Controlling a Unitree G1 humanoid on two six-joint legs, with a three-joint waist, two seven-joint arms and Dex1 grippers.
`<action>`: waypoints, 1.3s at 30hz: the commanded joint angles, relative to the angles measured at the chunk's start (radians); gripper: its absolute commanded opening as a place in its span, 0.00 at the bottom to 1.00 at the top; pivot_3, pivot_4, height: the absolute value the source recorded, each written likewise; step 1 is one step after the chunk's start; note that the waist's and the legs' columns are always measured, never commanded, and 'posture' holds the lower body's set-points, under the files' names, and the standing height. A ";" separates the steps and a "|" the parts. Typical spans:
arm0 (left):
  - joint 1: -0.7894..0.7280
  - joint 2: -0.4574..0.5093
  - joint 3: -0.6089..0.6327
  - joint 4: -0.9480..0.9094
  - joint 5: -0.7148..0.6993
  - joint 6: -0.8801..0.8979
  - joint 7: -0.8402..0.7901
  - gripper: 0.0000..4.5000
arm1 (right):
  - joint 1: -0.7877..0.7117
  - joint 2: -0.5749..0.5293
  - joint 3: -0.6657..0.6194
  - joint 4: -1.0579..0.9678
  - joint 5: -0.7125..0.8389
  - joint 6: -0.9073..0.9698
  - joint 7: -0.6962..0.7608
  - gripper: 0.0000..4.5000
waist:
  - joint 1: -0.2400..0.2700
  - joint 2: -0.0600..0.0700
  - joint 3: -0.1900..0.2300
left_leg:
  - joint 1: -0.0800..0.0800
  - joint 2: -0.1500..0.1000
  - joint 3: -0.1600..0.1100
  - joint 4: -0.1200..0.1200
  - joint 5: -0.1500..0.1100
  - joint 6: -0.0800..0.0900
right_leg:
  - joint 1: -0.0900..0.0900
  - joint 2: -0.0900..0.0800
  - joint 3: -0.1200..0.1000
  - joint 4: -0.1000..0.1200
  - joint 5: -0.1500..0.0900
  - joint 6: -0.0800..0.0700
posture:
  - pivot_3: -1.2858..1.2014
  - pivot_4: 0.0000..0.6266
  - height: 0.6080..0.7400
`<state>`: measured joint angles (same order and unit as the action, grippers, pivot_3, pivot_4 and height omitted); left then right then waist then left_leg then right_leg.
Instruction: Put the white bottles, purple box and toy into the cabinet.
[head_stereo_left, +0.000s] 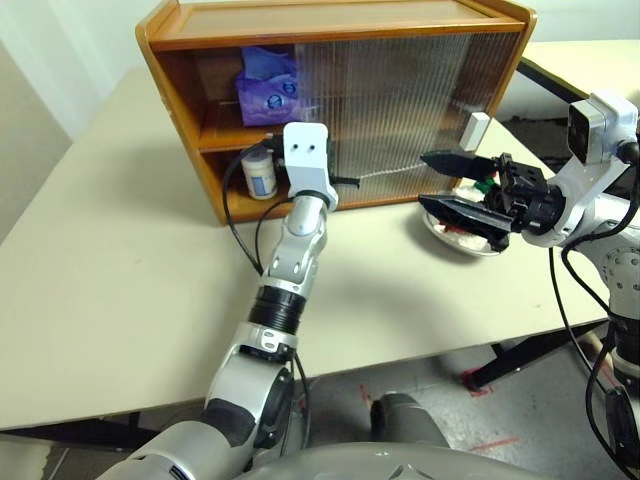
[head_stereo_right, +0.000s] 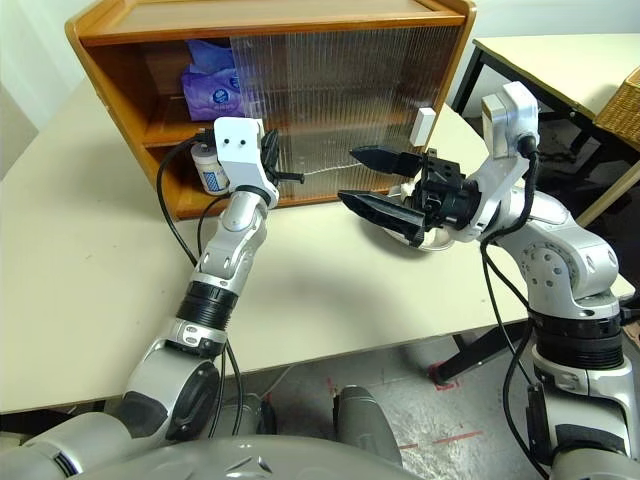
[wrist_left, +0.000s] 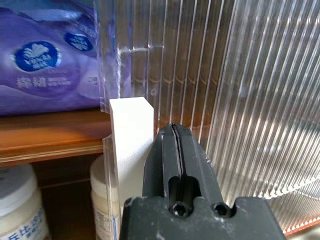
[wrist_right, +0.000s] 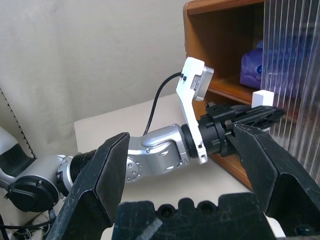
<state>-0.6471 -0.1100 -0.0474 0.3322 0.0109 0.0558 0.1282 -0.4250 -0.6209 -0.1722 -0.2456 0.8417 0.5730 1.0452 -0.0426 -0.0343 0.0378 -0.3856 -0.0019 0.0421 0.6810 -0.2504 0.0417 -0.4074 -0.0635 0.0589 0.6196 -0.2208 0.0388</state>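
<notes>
The cabinet (head_stereo_left: 340, 28) stands at the back of the table with its left bay uncovered. On its upper shelf sits the purple box (head_stereo_left: 268, 88). A white bottle (head_stereo_left: 260, 178) stands on the lower shelf, and a second bottle (wrist_left: 102, 195) shows behind the door edge. My left gripper (wrist_left: 172, 129) is shut, its tip close beside the white handle (wrist_left: 131, 135) of the ribbed sliding door (head_stereo_left: 420, 100). Off to the right, my right gripper (head_stereo_left: 424, 180) hangs open and empty, pointing left. Under it lies the toy (head_stereo_left: 468, 232), mostly hidden.
A shallow white dish (head_stereo_left: 440, 232) on the table at the cabinet's right front corner holds the toy. A second white handle (head_stereo_left: 475, 130) sticks out at the cabinet's right end. Another table (head_stereo_right: 560, 55) stands to the far right. The tabletop (head_stereo_left: 120, 250) spreads wide on the left.
</notes>
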 joint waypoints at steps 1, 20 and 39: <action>0.029 0.020 0.027 -0.060 0.018 0.034 0.031 0.01 | -0.007 -0.001 0.000 0.001 0.000 -0.008 0.007 1.00 | 0.000 0.000 0.000 | 0.000 0.000 0.000 0.000 0.000 0.000 | 0.000 0.000 0.000 0.000 0.000 0.000 | 0.49 0.00 1.00; 0.120 0.144 0.129 -0.219 0.015 0.142 0.087 0.01 | -0.056 0.027 0.030 0.070 -0.028 -0.023 0.053 1.00 | 0.004 0.000 0.000 | 0.006 0.000 -0.001 0.000 0.000 0.000 | 0.002 0.002 0.001 0.001 0.005 -0.004 | 0.53 0.00 1.00; 0.207 0.206 0.205 -0.379 0.026 0.245 0.128 0.01 | -0.116 0.065 0.070 0.148 -0.065 -0.037 0.117 1.00 | 0.034 -0.001 0.001 | 0.012 0.013 -0.001 -0.001 -0.002 -0.003 | 0.005 0.012 0.002 0.001 0.002 -0.010 | 0.55 0.00 1.00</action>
<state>-0.4577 0.0836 0.1319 -0.0327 0.0152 0.2822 0.2355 -0.5319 -0.5560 -0.1090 -0.1092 0.7856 0.5490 1.1523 -0.0087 -0.0353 0.0383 -0.3739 0.0112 0.0408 0.6800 -0.2524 0.0383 -0.4025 -0.0516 0.0609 0.6202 -0.2190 0.0288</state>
